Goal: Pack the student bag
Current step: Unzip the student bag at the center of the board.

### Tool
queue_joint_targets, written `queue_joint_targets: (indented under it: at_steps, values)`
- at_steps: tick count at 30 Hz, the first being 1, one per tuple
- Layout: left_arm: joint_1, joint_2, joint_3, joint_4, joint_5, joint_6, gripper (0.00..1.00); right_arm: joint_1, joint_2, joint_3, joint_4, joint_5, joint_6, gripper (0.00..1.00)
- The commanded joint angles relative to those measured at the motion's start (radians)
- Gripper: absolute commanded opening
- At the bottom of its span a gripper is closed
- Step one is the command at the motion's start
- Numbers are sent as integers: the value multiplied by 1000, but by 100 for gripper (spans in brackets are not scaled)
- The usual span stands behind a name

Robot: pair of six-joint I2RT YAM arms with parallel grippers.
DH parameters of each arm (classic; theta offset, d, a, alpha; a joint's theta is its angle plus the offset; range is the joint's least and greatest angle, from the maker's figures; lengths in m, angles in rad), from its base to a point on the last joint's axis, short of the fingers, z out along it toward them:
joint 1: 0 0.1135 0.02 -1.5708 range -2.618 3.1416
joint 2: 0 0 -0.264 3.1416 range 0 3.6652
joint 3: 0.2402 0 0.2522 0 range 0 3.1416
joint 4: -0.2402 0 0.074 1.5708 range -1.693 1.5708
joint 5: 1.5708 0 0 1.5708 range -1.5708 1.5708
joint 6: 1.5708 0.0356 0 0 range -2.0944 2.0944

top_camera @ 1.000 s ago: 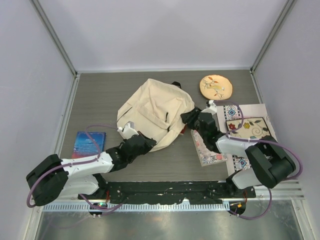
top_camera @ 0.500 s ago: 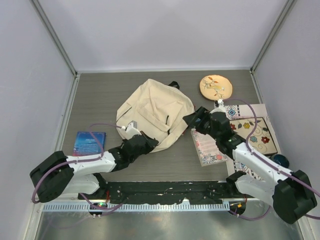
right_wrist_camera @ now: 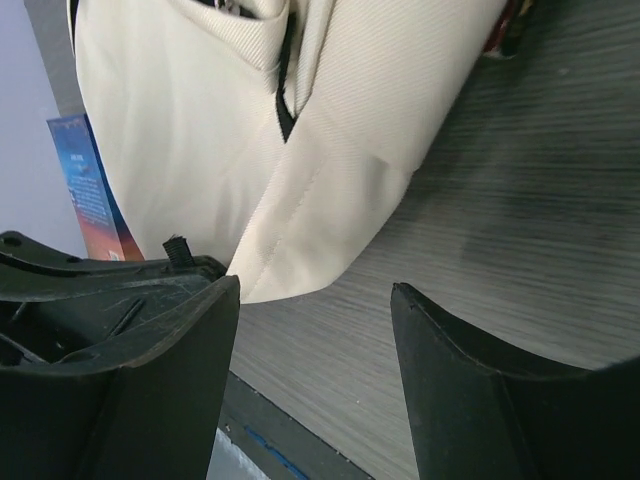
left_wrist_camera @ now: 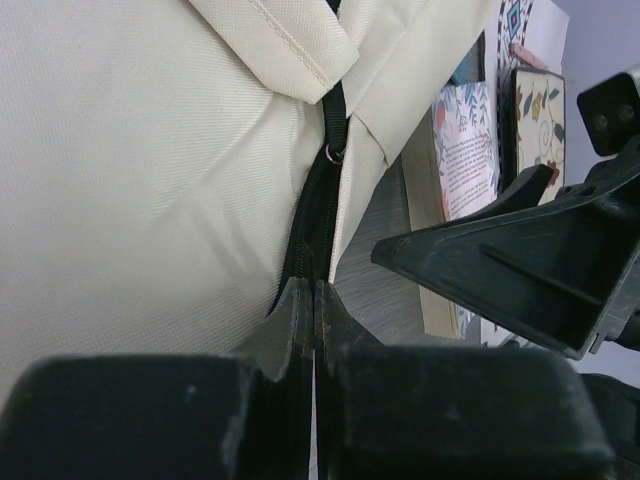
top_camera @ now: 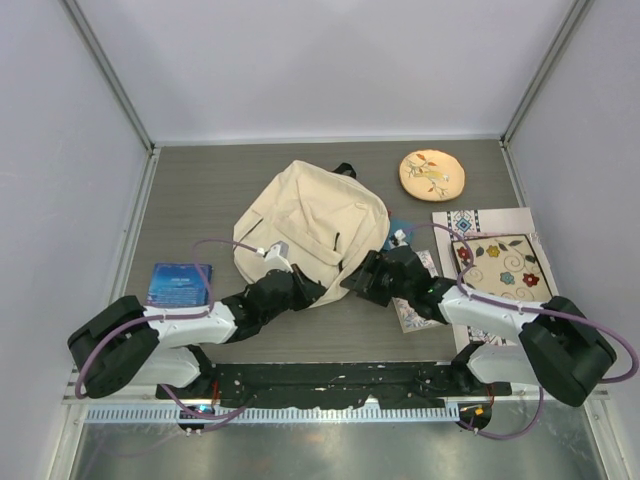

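Right arm swung in off the mat side since half a second ago, so its right claw [top_camera: 362,280] sat low by the near right edge of the student bag [top_camera: 312,225], and the left one had crept a bit further along that same edge. Bag lay in the middle of the surface [top_camera: 200,190], a little toward the far edge.

Left claw [left_wrist_camera: 315,297] was pinched tight on the bag's black zip seam [left_wrist_camera: 318,215], fingers pressed together with no gap. Right claw was spread wide with nothing between the fingers, just bare surface and the bag's near corner beyond them.

Zip showed only as a dark slit, so I couldn't tell what was in the bag.

Outside it: a blue book [top_camera: 180,284] toward the near left corner, a booklet [top_camera: 412,305] partly under the right arm, the floral mat [top_camera: 500,262] along the right edge, and a round embroidered disc [top_camera: 432,173] near the far right corner.
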Motion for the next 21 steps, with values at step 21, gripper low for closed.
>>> queue_joint_targets:
  at_steps: [21]
  values:
    - [-26, 16, -24, 141, 104, 176, 0, 81, 173, 196, -94, 172, -72, 65]
